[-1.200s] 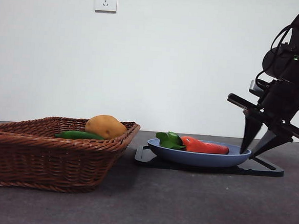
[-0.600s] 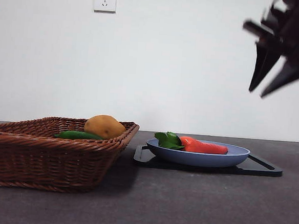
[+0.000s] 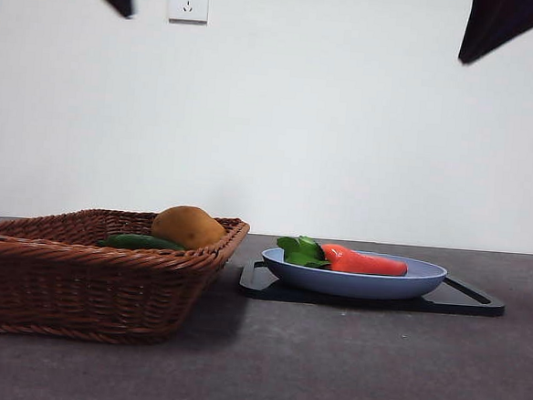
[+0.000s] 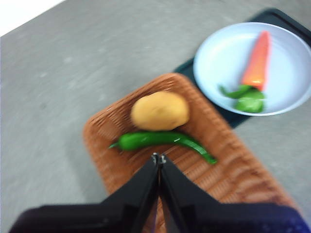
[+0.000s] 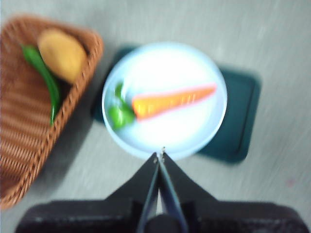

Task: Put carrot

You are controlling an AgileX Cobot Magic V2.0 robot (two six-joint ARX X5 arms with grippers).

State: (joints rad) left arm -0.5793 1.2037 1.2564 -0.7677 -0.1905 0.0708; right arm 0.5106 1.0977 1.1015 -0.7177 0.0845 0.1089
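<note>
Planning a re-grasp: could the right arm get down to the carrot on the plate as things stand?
Probably yes. The carrot lies alone and uncovered on the blue plate, and the right gripper hangs above the plate's edge, shut, with nothing between; it would need to open.

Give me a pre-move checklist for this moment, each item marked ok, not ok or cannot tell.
1. Carrot lies in the blue plate: ok.
2. Plate sits on the dark tray, beside the basket: ok.
3. Right gripper free of the carrot, raised above the plate, jaws shut: ok.
4. Left gripper empty, raised above the basket, jaws shut: ok.
5. Potato and green pepper remain in the basket: ok.
6. Carrot steady, no rolling: cannot tell.
</note>
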